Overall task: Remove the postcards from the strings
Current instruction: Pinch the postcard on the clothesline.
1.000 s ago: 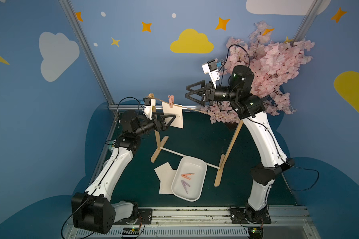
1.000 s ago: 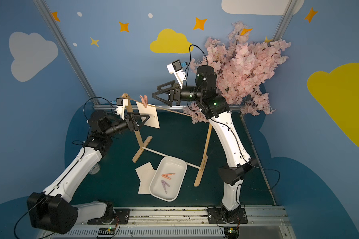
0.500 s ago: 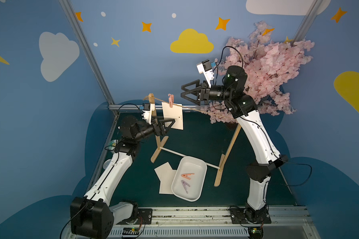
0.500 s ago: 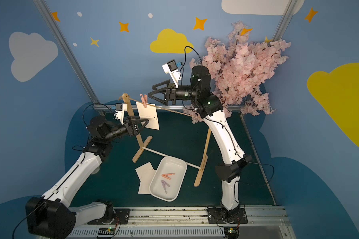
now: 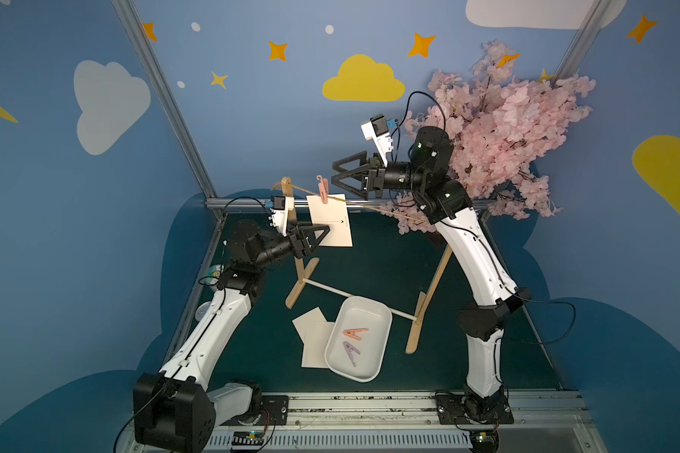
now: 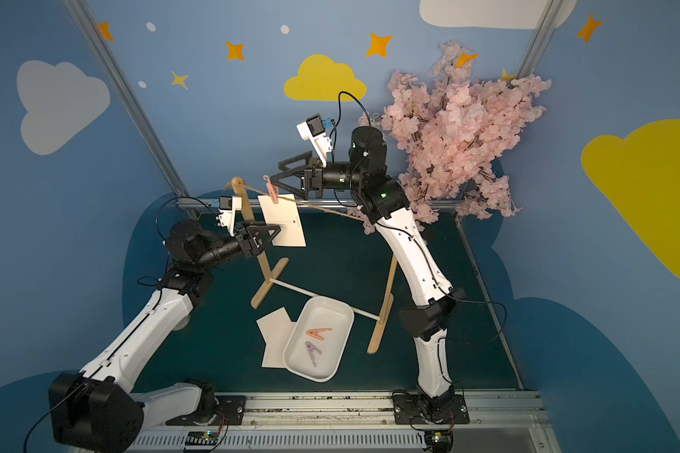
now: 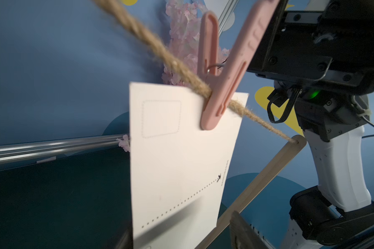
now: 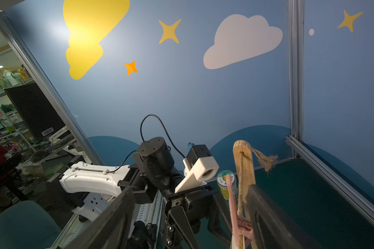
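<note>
One cream postcard hangs from the tan string, pinned by a pink clip. My left gripper is at the card's lower left corner; its jaws straddle the bottom edge with a gap still showing. My right gripper is open just right of the clip, which sits between its fingers near one of them. Two more postcards lie on the table.
A white tray holds an orange clip and a purple clip. Two wooden uprights joined by a white rod carry the string. A pink blossom tree stands behind the right arm.
My right gripper has moved left along the string up to the pink clip. My left gripper has dropped to the card's lower corner and its jaws have narrowed.
</note>
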